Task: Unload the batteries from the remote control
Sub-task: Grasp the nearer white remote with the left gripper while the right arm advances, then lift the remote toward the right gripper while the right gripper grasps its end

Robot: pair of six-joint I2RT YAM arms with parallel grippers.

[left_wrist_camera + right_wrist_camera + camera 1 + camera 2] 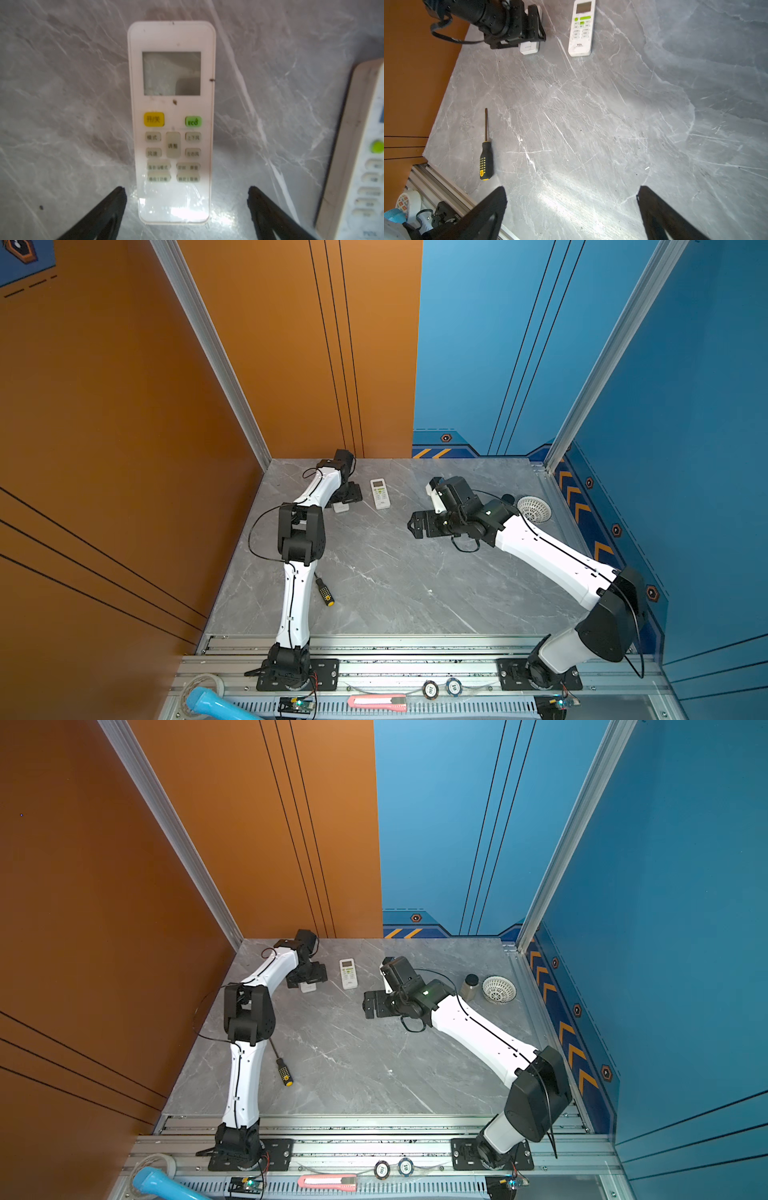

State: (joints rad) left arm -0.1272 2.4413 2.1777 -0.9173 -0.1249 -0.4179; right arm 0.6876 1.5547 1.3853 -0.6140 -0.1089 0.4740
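Note:
A white remote control [172, 104] with a yellow and a green button lies face up on the grey marble table. My left gripper [187, 193] is open just above its button end, one finger on each side with a gap to both. In both top views this gripper [345, 494] sits at the back left and covers most of that remote [340, 508]. A second white remote [380, 493], marked TCL [581, 27], lies just to its right. My right gripper [572, 191] is open over bare table near the middle [417, 524]. The batteries are hidden.
A black-and-yellow screwdriver [325, 592] lies beside the left arm's lower link. A white mesh basket [534, 509] and a small dark-lidded jar [470, 986] stand at the back right behind the right arm. A pink box cutter [378, 702] lies on the front rail.

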